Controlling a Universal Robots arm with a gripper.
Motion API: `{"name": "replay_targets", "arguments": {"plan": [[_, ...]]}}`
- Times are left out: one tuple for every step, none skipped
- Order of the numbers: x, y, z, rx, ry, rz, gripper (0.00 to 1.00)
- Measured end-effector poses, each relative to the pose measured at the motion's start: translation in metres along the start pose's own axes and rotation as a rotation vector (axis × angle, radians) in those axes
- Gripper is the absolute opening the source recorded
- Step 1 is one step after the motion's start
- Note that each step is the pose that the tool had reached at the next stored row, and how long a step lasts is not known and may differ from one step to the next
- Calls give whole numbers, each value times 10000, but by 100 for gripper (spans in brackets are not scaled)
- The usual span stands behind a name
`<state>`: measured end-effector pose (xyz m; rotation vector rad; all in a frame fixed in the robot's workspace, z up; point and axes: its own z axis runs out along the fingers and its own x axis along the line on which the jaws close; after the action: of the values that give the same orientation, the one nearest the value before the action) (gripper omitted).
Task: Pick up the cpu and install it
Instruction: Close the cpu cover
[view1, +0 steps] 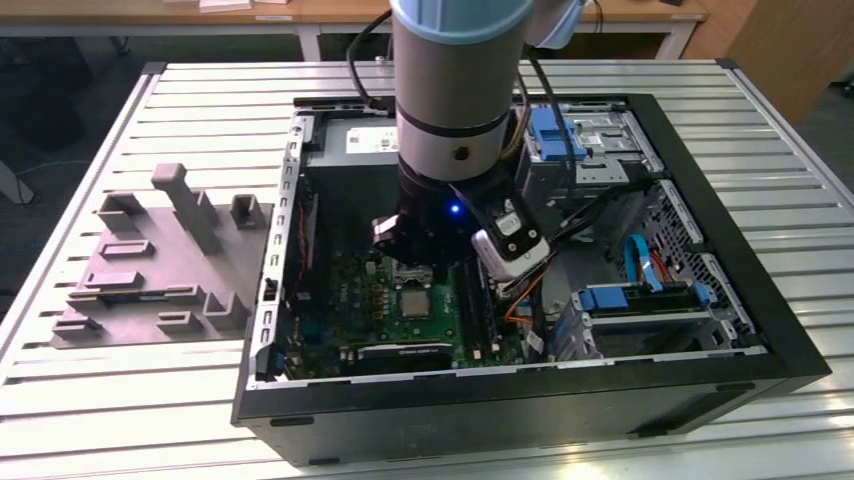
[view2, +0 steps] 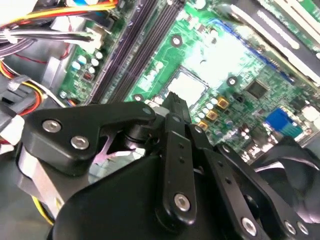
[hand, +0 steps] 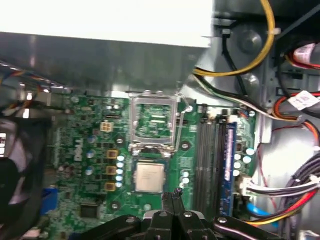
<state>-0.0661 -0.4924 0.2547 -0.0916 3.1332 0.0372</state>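
On a slatted metal table (view1: 80, 400) lies a black desktop computer case (view1: 747, 330), opened on its side so the arm can reach down into it; beside it, toward the exterior view's left, sits a grey moulded tray (view1: 147, 270) of upright holders. Inside the case, the green circuit board (hand: 90, 165) lies flat and face-up; its hinged square metal socket frame (hand: 152, 122) is swung open, presumably to leave the socket free. Above the board hangs the thick silver-and-black robot arm (view1: 454, 100), reaching straight down; its black gripper (hand: 175, 197) hovers just beside the socket, jaws pressed together and holding nothing. Smallest of all, the cpu (hand: 149, 178), a thin square chip with a pale silvery top, sits flat within the socket, apart from the fingertips; by the look of it, it is already placed.
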Motion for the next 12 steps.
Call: {"name": "replay_targets", "arguments": {"plan": [[-18,-2,3,-68,-2,0,11],[-30,-2,4,-227,-10,0,11],[-37,-2,5,-408,-22,-1,11],[-44,-3,5,-599,-33,-5,11],[-48,-3,6,-778,-42,-14,11],[-51,-3,6,-937,-51,-25,11],[-52,-3,12,-1004,-53,-51,11],[-52,-2,23,-1025,-52,-129,11],[-52,-3,33,-1023,-36,-307,11],[-52,-4,45,-1023,-22,-485,11],[-52,-4,60,-1026,-8,-682,11],[-52,-5,72,-1027,6,-862,11]]}}
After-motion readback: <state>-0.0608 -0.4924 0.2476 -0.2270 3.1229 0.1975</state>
